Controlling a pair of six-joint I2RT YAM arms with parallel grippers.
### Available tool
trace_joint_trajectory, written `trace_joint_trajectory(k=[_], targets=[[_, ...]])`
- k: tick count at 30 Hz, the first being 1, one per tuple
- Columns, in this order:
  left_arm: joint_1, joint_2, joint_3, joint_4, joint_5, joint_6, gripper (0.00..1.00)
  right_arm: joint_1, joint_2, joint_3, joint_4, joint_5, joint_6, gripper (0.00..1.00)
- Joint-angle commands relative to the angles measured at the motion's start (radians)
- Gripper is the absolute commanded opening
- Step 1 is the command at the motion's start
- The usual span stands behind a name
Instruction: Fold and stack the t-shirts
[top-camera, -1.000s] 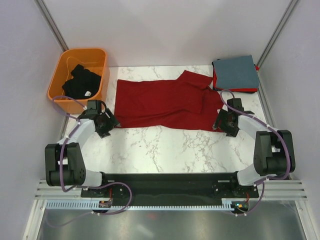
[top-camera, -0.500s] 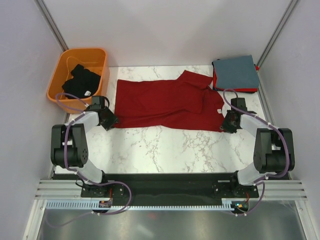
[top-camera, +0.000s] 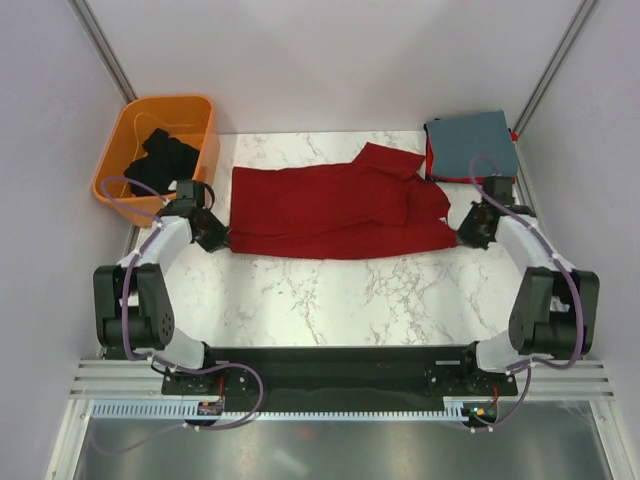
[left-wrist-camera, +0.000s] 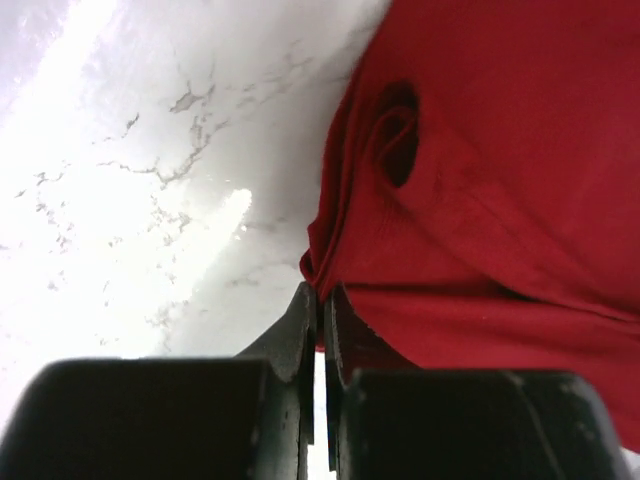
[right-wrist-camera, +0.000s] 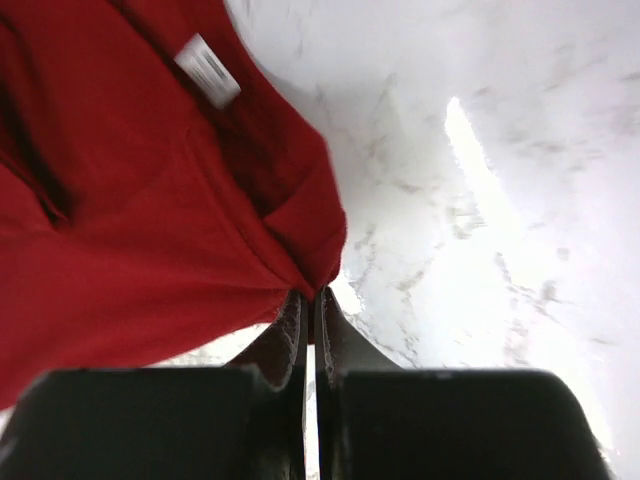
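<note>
While red t-shirt (top-camera: 330, 205) sprawls, left pincer (left-wrist-camera: 320, 297) (right pincer (right-wrist-camera: 309, 300) too) clamps it.

Two arms are seen low in the top view. The left arm (top-camera: 163, 250) and the right arm (top-camera: 522, 242) are built from white tubes and big black round joints. Thin purple cables (top-camera: 122, 320) are looped along both. The left gripper (top-camera: 213, 237) and right gripper (top-camera: 466, 232) are black, with thin wedge-shaped fingers (left-wrist-camera: 296, 330).

I see the dark red t-shirt (top-camera: 330, 212) spread across the marble table (top-camera: 330, 292), my left gripper (top-camera: 213, 236) and right gripper (top-camera: 469, 232) at its near corners.
</note>
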Motion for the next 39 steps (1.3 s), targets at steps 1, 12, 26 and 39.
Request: trace_joint_trajectory(k=[1,12,26,39], targets=[[0.021,-0.193,0.097,-0.097,-0.081,0.040,0.02,-0.121,-0.173,0.069,-0.113,0.007,0.006,0.00],[0.044,-0.536,-0.272,-0.152,0.018,-0.026,0.02,-0.148,-0.483,-0.276,-0.158,-0.075,0.089,0.00],[0.041,-0.796,-0.356,-0.309,0.054,-0.172,0.12,-0.149,-0.812,-0.400,-0.317,-0.136,0.393,0.07],[0.041,-0.882,-0.182,-0.436,0.054,0.010,0.97,-0.137,-0.926,-0.261,-0.400,-0.095,0.331,0.98]])
